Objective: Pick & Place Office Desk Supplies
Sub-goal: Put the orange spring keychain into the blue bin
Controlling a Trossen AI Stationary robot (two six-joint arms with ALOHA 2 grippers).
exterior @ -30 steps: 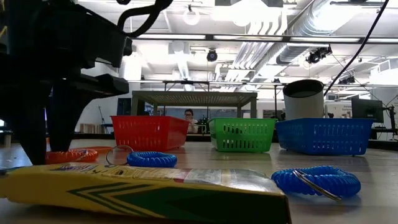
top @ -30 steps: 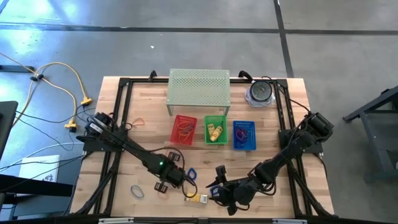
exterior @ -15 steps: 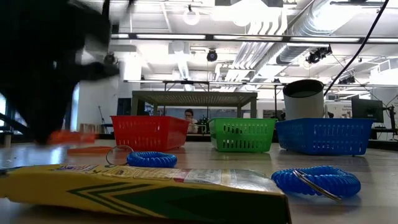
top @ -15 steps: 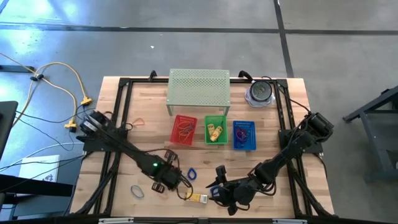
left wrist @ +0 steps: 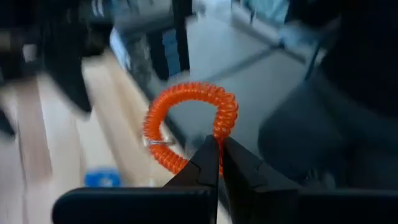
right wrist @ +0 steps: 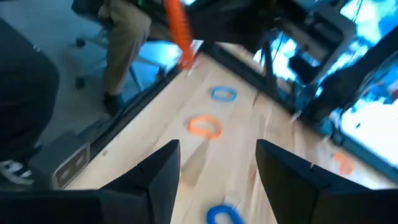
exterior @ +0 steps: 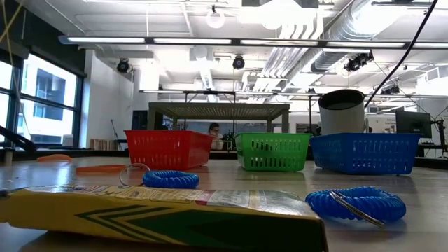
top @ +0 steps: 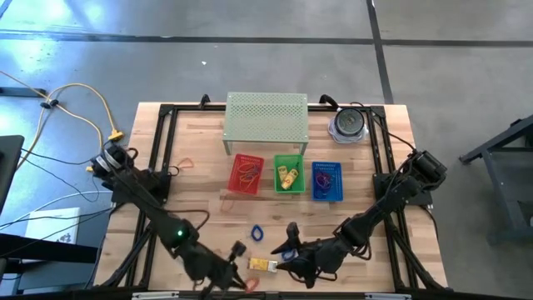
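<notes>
The left gripper (left wrist: 219, 163) pinches an orange coil band (left wrist: 189, 124) (near the table's front edge); the right gripper (right wrist: 217, 163) is spread.

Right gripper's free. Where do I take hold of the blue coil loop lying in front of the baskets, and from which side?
Take the blue coil loop across one side of its ring, coming straight down from above. It lies flat and low on the table with an open middle, so one finger can drop inside and one outside. The open right gripper looks nearest.
</notes>
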